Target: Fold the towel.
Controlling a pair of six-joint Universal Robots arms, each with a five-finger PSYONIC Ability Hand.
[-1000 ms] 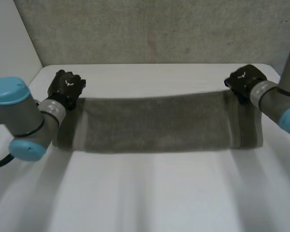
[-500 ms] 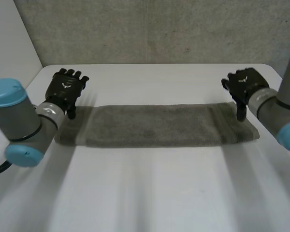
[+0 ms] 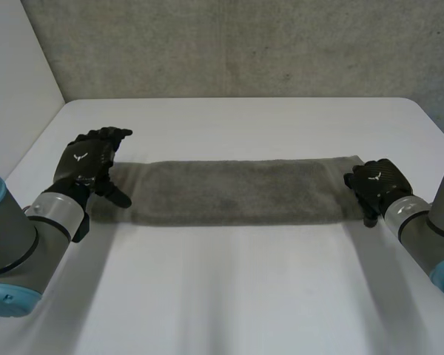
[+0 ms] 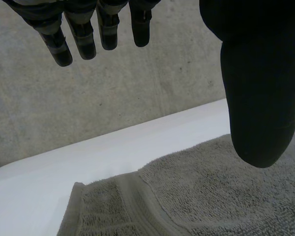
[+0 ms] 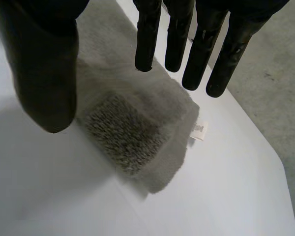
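Observation:
A grey towel lies flat across the white table as a long, narrow folded strip. My left hand hovers at the strip's left end, open, with straight fingers and nothing in it. In the left wrist view the left hand stands above a hemmed towel corner. My right hand is at the strip's right end, open as well. The right wrist view has the right hand spread over the towel end, where a small white label sticks out.
A concrete wall rises behind the table's far edge. A white panel stands at the far left. Bare tabletop stretches from the towel to the near edge.
Both hands opened and let go of the towel, then the right hand came down at the towel's right end. The towel dropped flat and now lies as a narrower strip.

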